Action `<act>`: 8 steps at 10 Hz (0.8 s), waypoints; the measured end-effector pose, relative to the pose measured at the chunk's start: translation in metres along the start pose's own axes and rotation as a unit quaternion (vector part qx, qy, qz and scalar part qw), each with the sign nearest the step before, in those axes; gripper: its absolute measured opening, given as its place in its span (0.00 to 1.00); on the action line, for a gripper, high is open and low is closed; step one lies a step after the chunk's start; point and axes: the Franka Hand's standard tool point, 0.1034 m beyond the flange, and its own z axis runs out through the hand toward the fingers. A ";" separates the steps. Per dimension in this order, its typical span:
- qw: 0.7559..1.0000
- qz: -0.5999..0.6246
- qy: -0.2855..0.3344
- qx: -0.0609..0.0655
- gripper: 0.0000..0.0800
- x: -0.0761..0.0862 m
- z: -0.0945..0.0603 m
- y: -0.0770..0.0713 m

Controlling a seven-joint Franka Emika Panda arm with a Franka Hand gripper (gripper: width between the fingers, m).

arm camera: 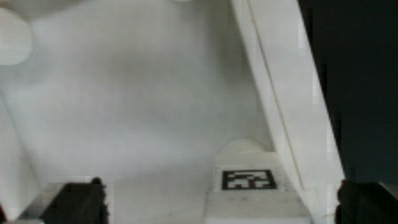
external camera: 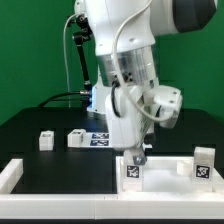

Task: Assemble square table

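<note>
The square table's white panel point(external camera: 166, 169) lies flat at the front, right of centre, and fills most of the wrist view as the panel point(arm camera: 143, 110). A tagged white leg point(external camera: 131, 171) stands upright at its near left corner, directly under my gripper point(external camera: 138, 156). In the wrist view that leg point(arm camera: 249, 180) sits between the black fingers point(arm camera: 73, 203), which stand wide apart and clear of it. My gripper point(arm camera: 217, 198) is open and holds nothing. A second tagged leg point(external camera: 203, 161) stands at the panel's right end. Two more legs point(external camera: 45, 140) point(external camera: 76, 138) lie on the black table toward the exterior view's left.
The marker board point(external camera: 101, 139) lies flat on the black table behind the arm. A low white border wall point(external camera: 14, 175) runs along the front and turns up at the exterior view's left. A green backdrop closes the back.
</note>
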 end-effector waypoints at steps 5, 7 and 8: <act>1.000 -0.018 -0.006 -0.019 0.81 -0.022 -0.005 0.016; 1.000 -0.018 -0.006 -0.020 0.81 -0.022 -0.004 0.016; 1.000 -0.018 -0.005 -0.019 0.81 -0.022 -0.003 0.017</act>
